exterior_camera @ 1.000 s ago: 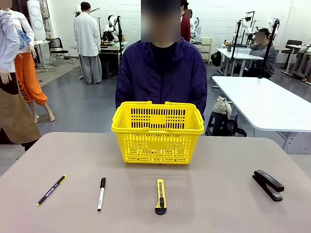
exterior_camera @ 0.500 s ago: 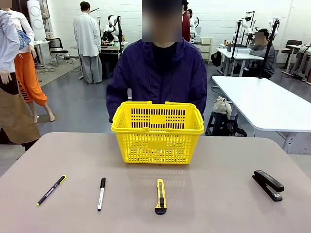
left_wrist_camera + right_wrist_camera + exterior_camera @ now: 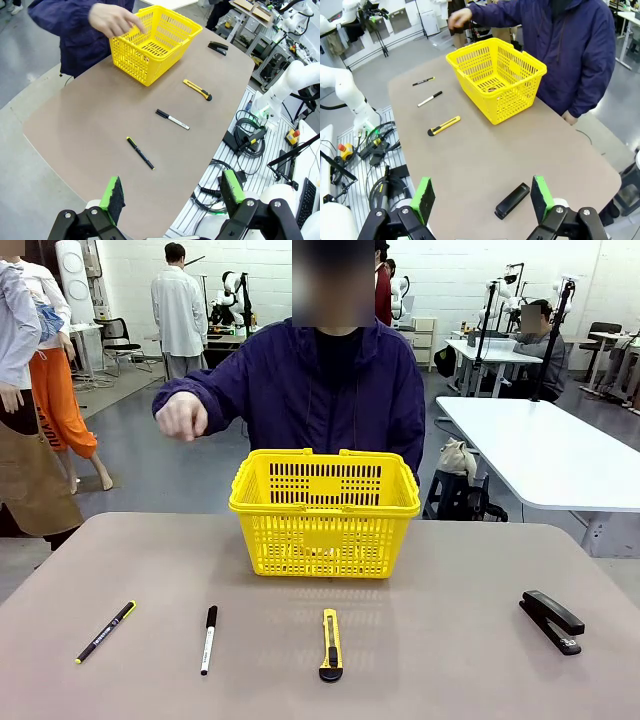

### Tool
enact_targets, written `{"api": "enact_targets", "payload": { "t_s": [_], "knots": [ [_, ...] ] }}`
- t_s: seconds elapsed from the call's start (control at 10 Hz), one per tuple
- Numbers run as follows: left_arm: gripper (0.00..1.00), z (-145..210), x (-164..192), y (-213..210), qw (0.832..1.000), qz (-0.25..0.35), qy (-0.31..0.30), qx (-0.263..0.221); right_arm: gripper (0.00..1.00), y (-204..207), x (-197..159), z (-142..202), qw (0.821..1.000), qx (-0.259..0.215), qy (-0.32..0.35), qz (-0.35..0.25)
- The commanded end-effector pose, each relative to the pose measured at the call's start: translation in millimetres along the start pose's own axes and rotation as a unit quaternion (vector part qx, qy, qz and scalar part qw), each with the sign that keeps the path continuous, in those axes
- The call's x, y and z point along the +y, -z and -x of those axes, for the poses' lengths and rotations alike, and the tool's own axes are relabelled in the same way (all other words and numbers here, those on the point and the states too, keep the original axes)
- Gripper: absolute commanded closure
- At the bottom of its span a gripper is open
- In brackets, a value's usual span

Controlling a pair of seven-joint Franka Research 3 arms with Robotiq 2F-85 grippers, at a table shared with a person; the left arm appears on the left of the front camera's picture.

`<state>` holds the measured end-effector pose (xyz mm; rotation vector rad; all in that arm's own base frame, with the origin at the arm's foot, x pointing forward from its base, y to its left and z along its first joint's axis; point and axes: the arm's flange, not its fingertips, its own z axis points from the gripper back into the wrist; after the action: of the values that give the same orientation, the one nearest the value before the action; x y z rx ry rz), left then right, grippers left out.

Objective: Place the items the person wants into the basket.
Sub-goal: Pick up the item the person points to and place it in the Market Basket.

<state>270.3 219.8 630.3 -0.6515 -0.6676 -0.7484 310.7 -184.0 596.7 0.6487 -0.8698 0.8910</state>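
Note:
The yellow basket stands at the table's far middle, in front of the person, whose hand hangs in the air left of it. On the near side lie the white marker and the yellow-black utility knife. A small dark thing rests on the basket's floor, too small to identify. My left gripper is open and high over the table's left end, with the marker, knife and basket beyond it. My right gripper is open above the right end, far from the knife and basket.
A thin black pen lies at the near left and a black stapler at the near right, the stapler just past my right fingers. Bare tabletop separates the items. Cables and equipment lie off the table's near edge.
The person's arm has come out from behind the basket and risen to the picture's left. The items and both grippers have stayed put.

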Motion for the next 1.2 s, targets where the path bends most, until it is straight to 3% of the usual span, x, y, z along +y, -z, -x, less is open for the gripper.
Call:
{"api": "enact_targets", "payload": {
  "t_s": [0.0, 0.6, 0.8, 1.1],
  "knots": [
    [0.0, 0, 0, -2, 1.0, 0.004, 0.008, -0.008, 0.0, 1, -1, 0, 1.0, -0.013, -0.008, -0.003],
    [0.0, 0, 0, 0, 1.0, 0.0, 0.0, 0.0, 0.0, 1, -1, 0, 1.0, -0.013, -0.008, -0.003],
    [0.0, -40, -35, 22, 0.993, 0.003, 0.068, 0.099, 0.0, 1, -1, 0, 1.0, -0.013, -0.008, -0.003],
    [0.0, -82, -85, 90, 0.954, -0.019, 0.109, 0.278, 0.0, 1, -1, 0, 1.0, -0.013, -0.008, -0.003]
  ]
}}
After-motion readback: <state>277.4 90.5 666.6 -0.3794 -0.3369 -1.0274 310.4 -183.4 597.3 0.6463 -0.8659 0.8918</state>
